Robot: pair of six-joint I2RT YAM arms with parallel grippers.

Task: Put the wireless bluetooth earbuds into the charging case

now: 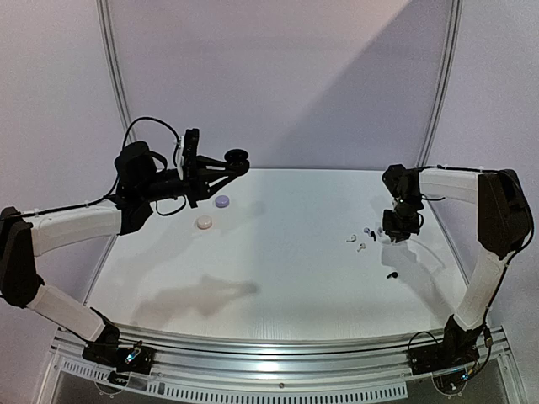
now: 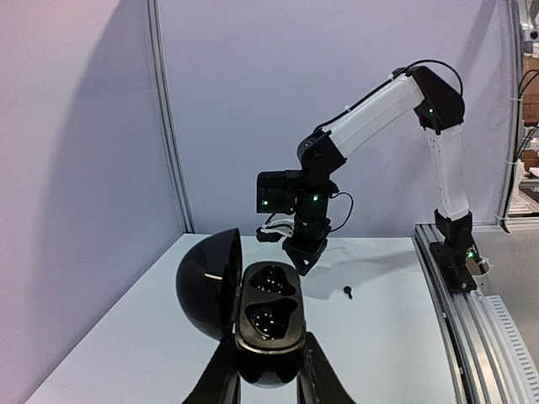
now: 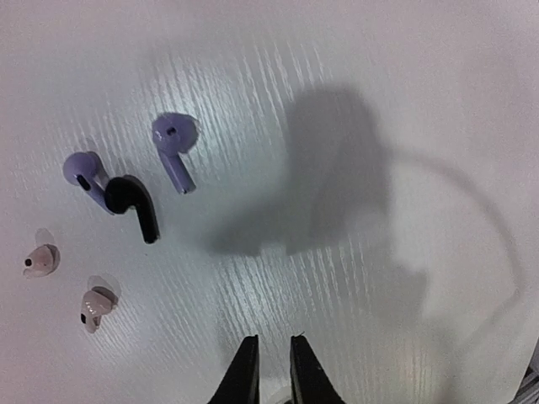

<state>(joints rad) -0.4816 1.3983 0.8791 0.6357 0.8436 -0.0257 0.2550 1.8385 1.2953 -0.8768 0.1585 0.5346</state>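
My left gripper (image 1: 229,163) is raised above the back left of the table, shut on the black round charging case (image 2: 268,316). The case's lid (image 2: 205,282) stands open to the left and both wells look empty. Several wireless bluetooth earbuds lie on the table at the right: two lavender (image 3: 175,145) (image 3: 84,172), one black (image 3: 135,204) and two whitish (image 3: 40,259) (image 3: 97,305). Another black earbud (image 1: 392,274) (image 2: 346,292) lies apart, nearer the front. My right gripper (image 3: 274,341) (image 1: 396,229) hovers just right of the cluster, slightly open, with nothing between its fingers.
A lavender round case (image 1: 221,201) and a pale pinkish round case (image 1: 205,223) sit shut on the table (image 1: 278,278) under my left arm. A flat pale wall rises behind the table. The right arm's cable casts a shadow beside the earbuds.
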